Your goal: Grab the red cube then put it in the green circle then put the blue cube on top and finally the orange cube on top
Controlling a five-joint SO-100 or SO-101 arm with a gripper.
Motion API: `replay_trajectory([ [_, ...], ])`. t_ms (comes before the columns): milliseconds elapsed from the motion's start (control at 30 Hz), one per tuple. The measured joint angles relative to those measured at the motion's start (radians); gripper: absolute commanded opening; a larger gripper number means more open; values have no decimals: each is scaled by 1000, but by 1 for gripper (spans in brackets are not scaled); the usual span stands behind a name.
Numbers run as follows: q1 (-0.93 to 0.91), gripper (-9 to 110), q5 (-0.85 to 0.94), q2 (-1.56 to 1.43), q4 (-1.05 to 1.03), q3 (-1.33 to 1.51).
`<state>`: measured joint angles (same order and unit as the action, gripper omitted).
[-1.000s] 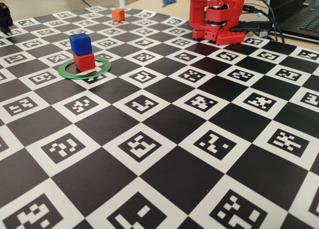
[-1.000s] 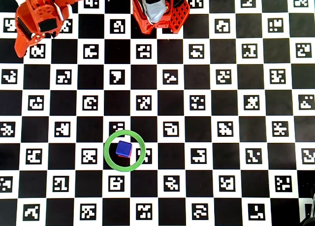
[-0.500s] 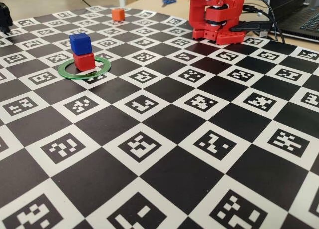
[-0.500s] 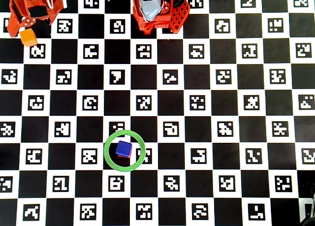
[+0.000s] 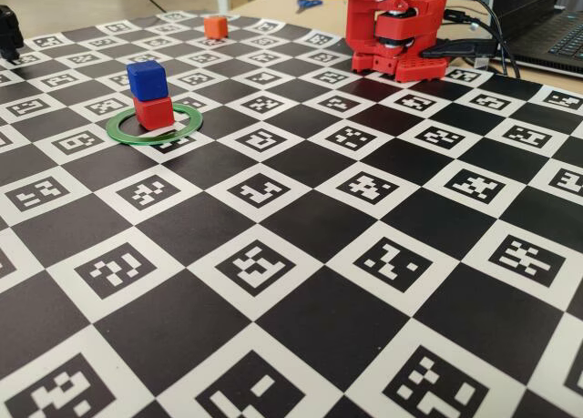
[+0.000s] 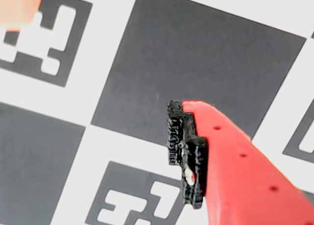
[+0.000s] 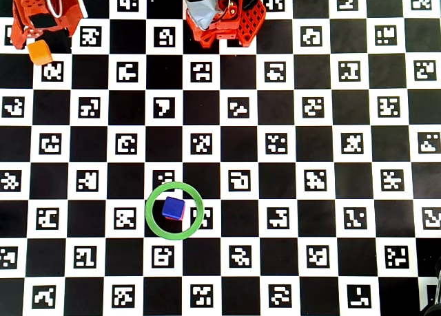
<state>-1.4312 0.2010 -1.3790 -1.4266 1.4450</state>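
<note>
The small glossy red plastic cube with rounded edges sits inside the thin flat green ring, which lies flat on the matte checkerboard mat of black squares and white squares printed with blocky black marker patterns. The small deep-blue plastic cube, equally rounded at its edges, rests squarely on top of the red one; in the overhead view the blue cube hides nearly all of the red cube beneath it, and the pair stands near the middle of the ring, clear of its rim.

The small bright-orange plastic cube stands alone on the mat at the far edge in the fixed view, well apart from the ring. In the overhead view the orange cube is in the top left corner, just below the red plastic gripper. In the wrist view a blurred orange patch, the orange cube, fills the top left corner.

That wrist view also shows one smooth red plastic finger with small round holes and a black ribbed pad on its inner face, over a dark square of the mat. The other finger is out of frame, so I cannot tell how the jaws stand.

The red arm base stands at the far edge of the mat.
</note>
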Motion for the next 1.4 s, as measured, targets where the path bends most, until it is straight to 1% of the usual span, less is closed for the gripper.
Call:
replay_trajectory([
  [500,-9,42,-9,173,95,-83],
  [1400,-28,42,-8,356,129,-190],
])
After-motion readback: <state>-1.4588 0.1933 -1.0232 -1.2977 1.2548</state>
